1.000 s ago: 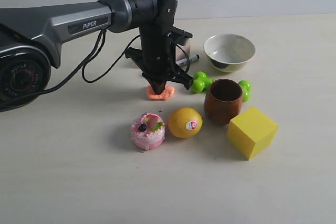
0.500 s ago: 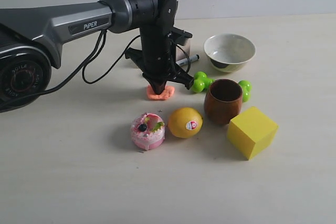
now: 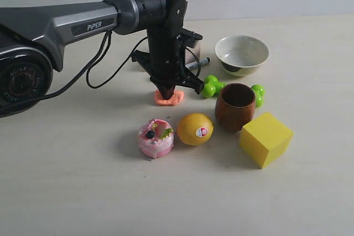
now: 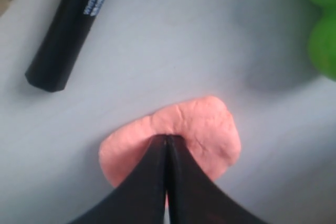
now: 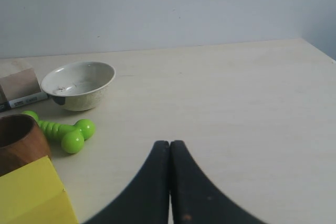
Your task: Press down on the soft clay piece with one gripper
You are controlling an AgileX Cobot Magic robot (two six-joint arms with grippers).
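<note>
Little has moved since a second ago: the black two-fingered left gripper [image 3: 167, 91] on the dark grey "PiPER" arm stays where it was, point-down on the small flat salmon-orange soft clay piece [image 3: 170, 98], and the clay has not shifted. In the left wrist view the two fingers are pressed together with no gap. Their joined tips [image 4: 166, 139] touch the upper surface of the lump [image 4: 207, 129], which spreads out to both sides of them and shows fine creases. The clay lies on the pale table [image 3: 83, 192], on the left side of the group of objects. A black marker pen with white lettering [image 4: 71, 24] lies near it on one side. The bright green plastic dumbbell toy [image 3: 211, 86] lies near it on the other. Part of that toy is hidden behind the brown wooden cup [image 3: 235, 106]. In front of the clay stand a pink round cake with decorations [image 3: 156, 137] and a yellow lemon with a sticker [image 3: 194, 129], close together. A yellow cube block [image 3: 266, 138] sits right of the cup, and a pale ceramic bowl [image 3: 241, 54] lies further back. The right gripper [image 5: 169, 144] appears only in its own wrist view. Its fingers are closed on nothing, above bare table.
</note>
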